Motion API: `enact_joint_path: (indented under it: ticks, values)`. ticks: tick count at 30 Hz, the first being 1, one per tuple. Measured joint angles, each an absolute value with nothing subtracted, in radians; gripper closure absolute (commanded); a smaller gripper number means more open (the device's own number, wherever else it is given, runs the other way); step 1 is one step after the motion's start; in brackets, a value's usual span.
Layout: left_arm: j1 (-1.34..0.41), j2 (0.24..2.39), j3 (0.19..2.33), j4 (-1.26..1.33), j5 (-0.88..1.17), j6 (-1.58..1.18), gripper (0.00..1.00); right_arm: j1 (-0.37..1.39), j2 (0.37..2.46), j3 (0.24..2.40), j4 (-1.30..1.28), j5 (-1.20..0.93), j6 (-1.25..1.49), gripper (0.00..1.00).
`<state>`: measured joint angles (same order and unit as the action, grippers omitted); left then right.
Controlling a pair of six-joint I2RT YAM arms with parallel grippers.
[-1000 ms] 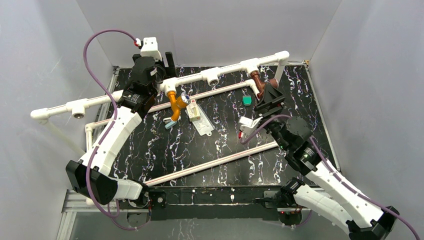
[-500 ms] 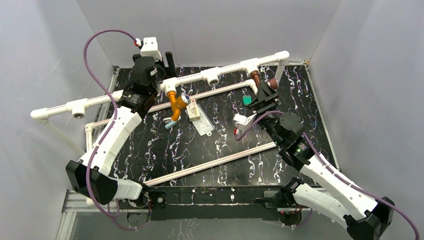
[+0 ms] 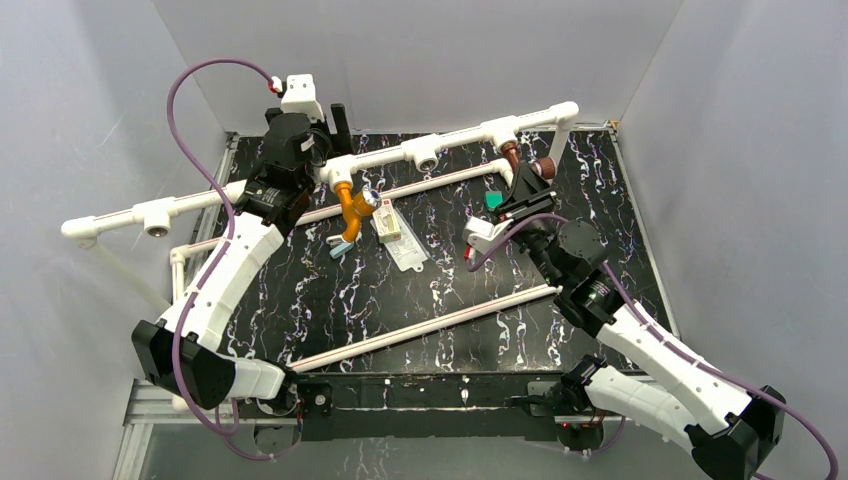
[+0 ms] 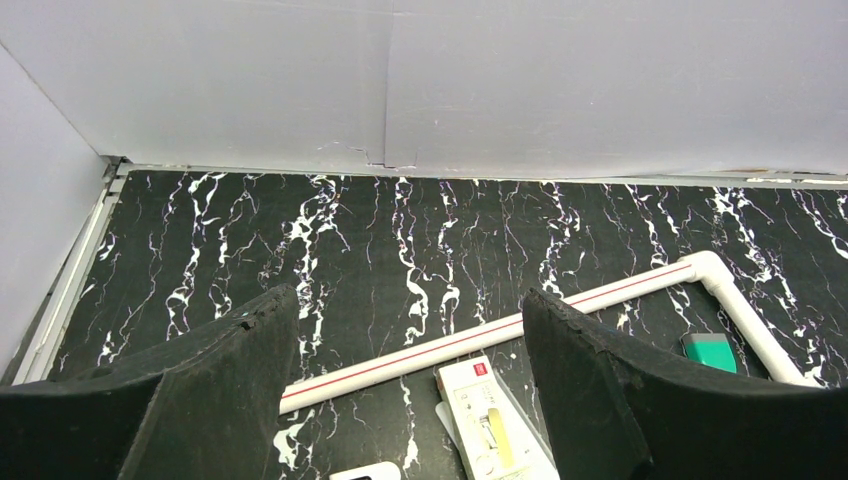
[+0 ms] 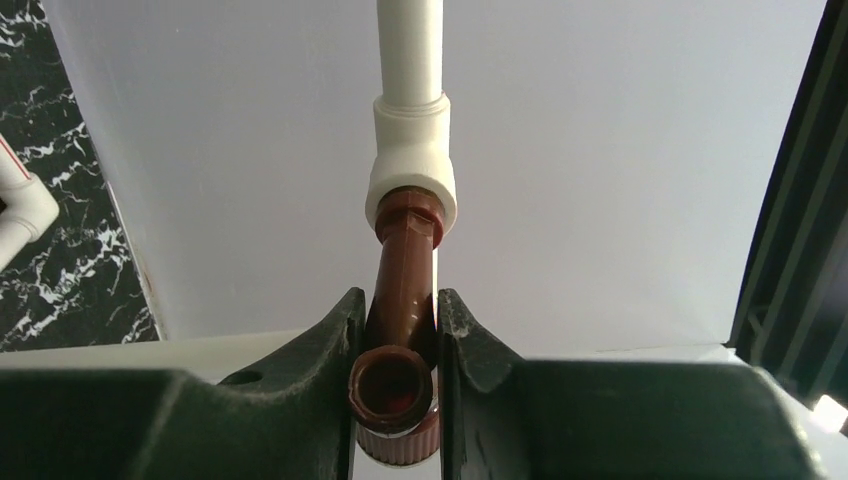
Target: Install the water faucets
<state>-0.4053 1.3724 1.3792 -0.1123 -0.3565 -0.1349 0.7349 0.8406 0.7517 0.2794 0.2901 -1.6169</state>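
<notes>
Your right gripper (image 5: pixel 396 330) is clamped on the brown faucet (image 5: pixel 405 265). Its open spout end sits between the fingers nearest you, and its body runs up into the white tee (image 5: pixel 410 150) beyond. Farther back on the left, your left gripper (image 4: pixel 405 320) gapes with nothing in it, near the orange faucet (image 3: pixel 350 208), which hangs from its own tee.

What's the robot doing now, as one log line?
right jaws: shut on brown faucet in white socket | left jaws: open, empty | orange faucet: mounted
</notes>
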Motion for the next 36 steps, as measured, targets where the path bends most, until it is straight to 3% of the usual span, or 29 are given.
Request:
enact_joint_path:
  ticks: [11,36]
  values:
    - [-0.405,1.374,1.379,-0.112,-0.356,-0.134,0.20,0.735,0.845,0.752,0.344,0.302,-1.239,0.99]
    - [-0.405,1.374,1.383,-0.122,-0.358,-0.134,0.20,0.708,0.830,0.837,0.260,0.507,0.370,0.99]
